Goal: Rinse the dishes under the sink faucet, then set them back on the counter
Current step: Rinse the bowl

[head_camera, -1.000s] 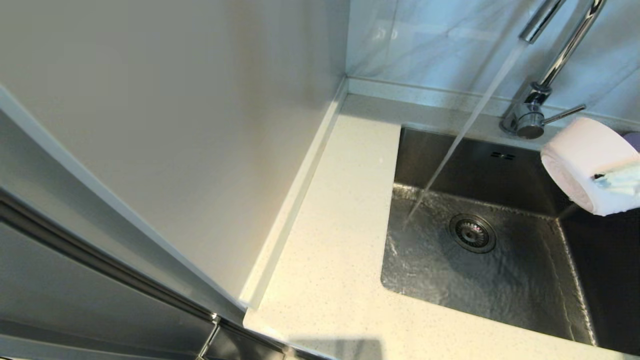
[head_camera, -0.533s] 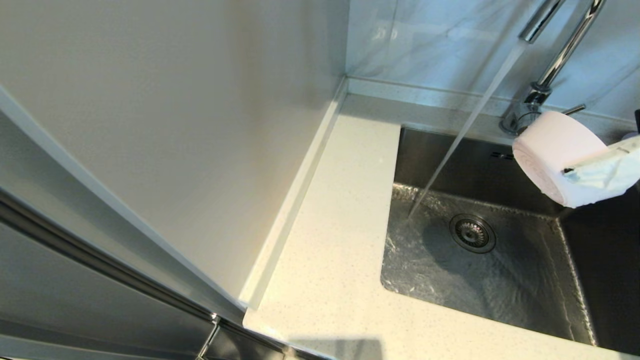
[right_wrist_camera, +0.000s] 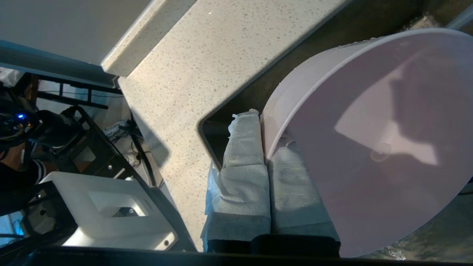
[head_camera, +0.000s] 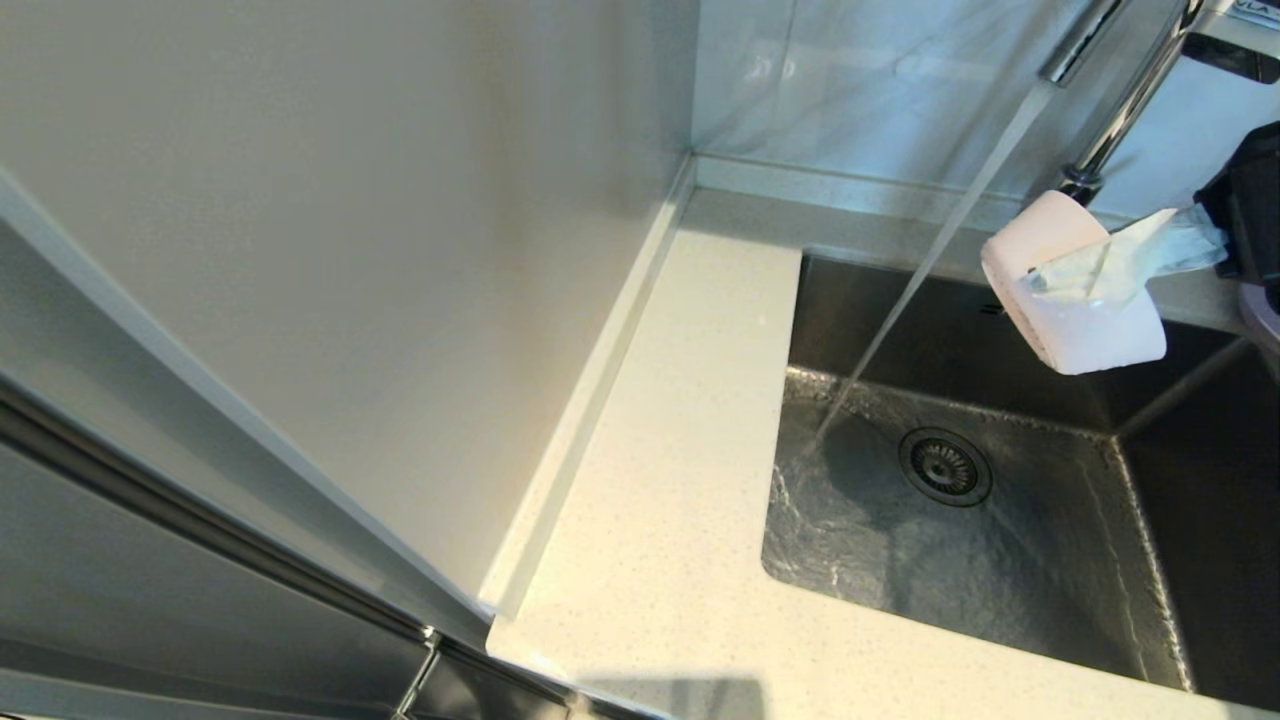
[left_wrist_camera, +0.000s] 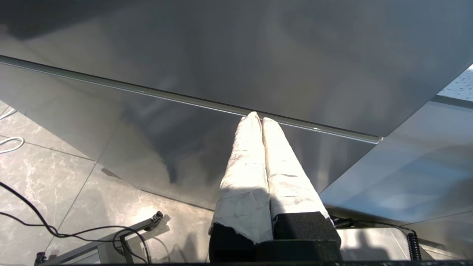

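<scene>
My right pincer clamped on pink bowl rim, tilted over sink, beside water stream; left pincer together.

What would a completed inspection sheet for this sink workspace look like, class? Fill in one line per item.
Surface: cream speckled stone counter, bare but for a purple dish behind the sink.
Job's things: pale pink round bowl tilted over the brushed steel sink, beside the water stream from the chrome gooseneck faucet; the water has not reached it.
Clutter: nothing seen.
Grippers: right gripper, jaws shut on the bowl's rim; left gripper, jaws shut, empty, by a grey cabinet front.
Cables: black cables on the floor.
Surroundings: grey-veined marble wall.
</scene>
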`<state>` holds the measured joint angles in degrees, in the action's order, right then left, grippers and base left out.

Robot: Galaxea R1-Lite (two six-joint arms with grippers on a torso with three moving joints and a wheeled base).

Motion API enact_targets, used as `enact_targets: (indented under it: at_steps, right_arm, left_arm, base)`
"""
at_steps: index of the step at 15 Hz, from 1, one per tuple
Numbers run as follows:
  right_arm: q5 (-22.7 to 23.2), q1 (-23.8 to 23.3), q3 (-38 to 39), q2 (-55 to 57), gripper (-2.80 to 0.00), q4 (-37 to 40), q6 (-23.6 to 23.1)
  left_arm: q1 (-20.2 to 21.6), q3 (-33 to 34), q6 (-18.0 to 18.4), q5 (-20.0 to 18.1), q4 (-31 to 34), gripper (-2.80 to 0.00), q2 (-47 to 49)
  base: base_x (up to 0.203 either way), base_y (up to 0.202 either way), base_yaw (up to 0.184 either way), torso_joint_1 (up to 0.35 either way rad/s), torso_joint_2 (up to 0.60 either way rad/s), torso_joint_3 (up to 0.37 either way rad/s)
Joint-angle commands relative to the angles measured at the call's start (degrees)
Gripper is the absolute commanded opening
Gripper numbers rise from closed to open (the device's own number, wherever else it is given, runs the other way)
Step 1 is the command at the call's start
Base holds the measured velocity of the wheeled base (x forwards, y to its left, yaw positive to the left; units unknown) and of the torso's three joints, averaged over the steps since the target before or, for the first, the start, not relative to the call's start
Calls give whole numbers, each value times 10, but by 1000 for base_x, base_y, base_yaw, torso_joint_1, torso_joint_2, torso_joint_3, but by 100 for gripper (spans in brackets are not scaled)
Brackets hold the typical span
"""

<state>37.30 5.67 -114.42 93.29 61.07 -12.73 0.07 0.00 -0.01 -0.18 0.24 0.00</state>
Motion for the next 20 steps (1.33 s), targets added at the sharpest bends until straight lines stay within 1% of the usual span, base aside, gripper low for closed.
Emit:
enact_targets:
  at_steps: [1,4,10,16,18,20]
  right_arm:
    - [-9,7,0,1,-280,3,1]
    - [-9,8,1,8,-280,-8,11]
    - [-9,37,0,20,-280,-88,45]
    - [-14,56,0,46,-280,-164,53]
    - [-28,56,0,53,-280,-175,55]
    - [-29,56,0,57,-280,-181,55]
  left_arm:
    - [0,0,0,0,0,-280,0]
    - [0,0,0,0,0,-280,0]
    - [0,0,0,0,0,-280,0]
    - [0,0,0,0,0,-280,0]
    - [0,0,0,0,0,-280,0]
    - [0,0,0,0,0,-280,0]
  base:
    - [0,0,0,0,0,0]
    - [0,0,0,0,0,0]
    - [0,0,0,0,0,0]
    - [0,0,0,0,0,0]
    - [0,0,0,0,0,0]
    - [0,0,0,0,0,0]
